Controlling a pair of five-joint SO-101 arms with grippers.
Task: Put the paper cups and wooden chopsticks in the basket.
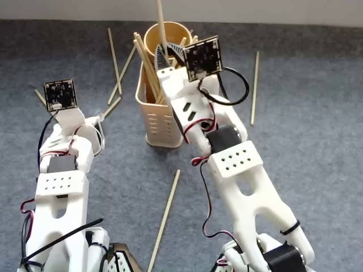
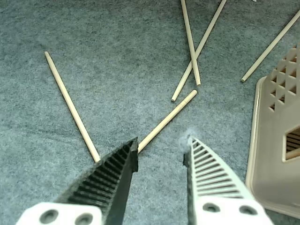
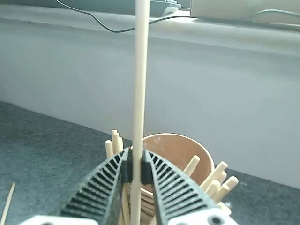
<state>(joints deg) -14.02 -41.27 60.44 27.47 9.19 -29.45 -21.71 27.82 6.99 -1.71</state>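
My right gripper (image 3: 136,164) is shut on a wooden chopstick (image 3: 139,93), holding it upright over the beige basket (image 1: 161,122). In the basket stand a paper cup (image 3: 176,150) and several chopsticks (image 3: 215,180). In the high view that held chopstick (image 1: 161,25) rises above the cup (image 1: 164,37). My left gripper (image 2: 161,145) is open low over the carpet, left of the basket. One end of a loose chopstick (image 2: 166,121) lies on the carpet beyond its dark fingertip. Another chopstick (image 2: 71,105) lies just beside the dark finger (image 2: 117,173).
Loose chopsticks lie on the grey carpet: two crossed (image 2: 190,42) behind the left gripper, one (image 1: 255,88) right of the basket, one (image 1: 164,221) in front between the arms. The basket's wall (image 2: 276,140) stands close to the left gripper.
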